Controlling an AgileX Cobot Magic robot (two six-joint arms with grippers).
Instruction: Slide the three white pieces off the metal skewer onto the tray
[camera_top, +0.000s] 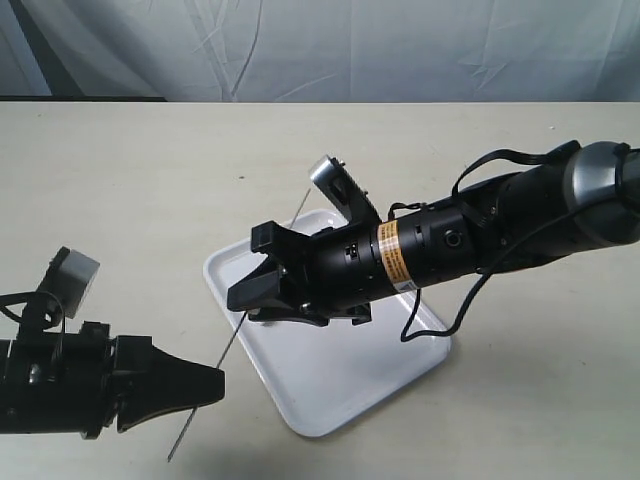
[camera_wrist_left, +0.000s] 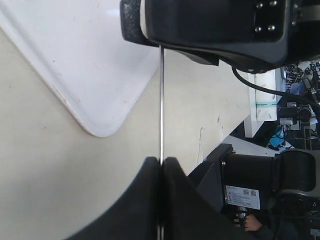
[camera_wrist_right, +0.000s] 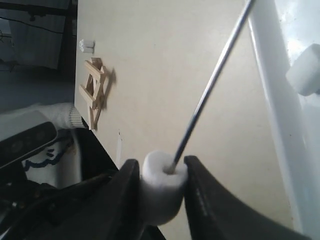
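Note:
The metal skewer (camera_top: 214, 378) slants up from my left gripper (camera_top: 216, 386), which is shut on its lower part; in the left wrist view the rod (camera_wrist_left: 161, 100) runs out from between the closed fingers (camera_wrist_left: 145, 200). My right gripper (camera_wrist_right: 161, 165) is shut on one white piece (camera_wrist_right: 161, 187) threaded on the skewer (camera_wrist_right: 210, 85), with a finger pressing each side. A second white piece (camera_wrist_right: 305, 75) lies loose on the tray (camera_wrist_right: 280, 130). In the exterior view the right gripper (camera_top: 243, 291) hangs over the tray's (camera_top: 340, 395) left edge and hides the pieces.
A small wooden frame (camera_wrist_right: 95, 92) lies on the beige table farther off. A wrinkled pale cloth (camera_top: 300, 45) hangs behind the table's back edge. The right arm's body (camera_top: 450, 240) and its cable cross above the tray.

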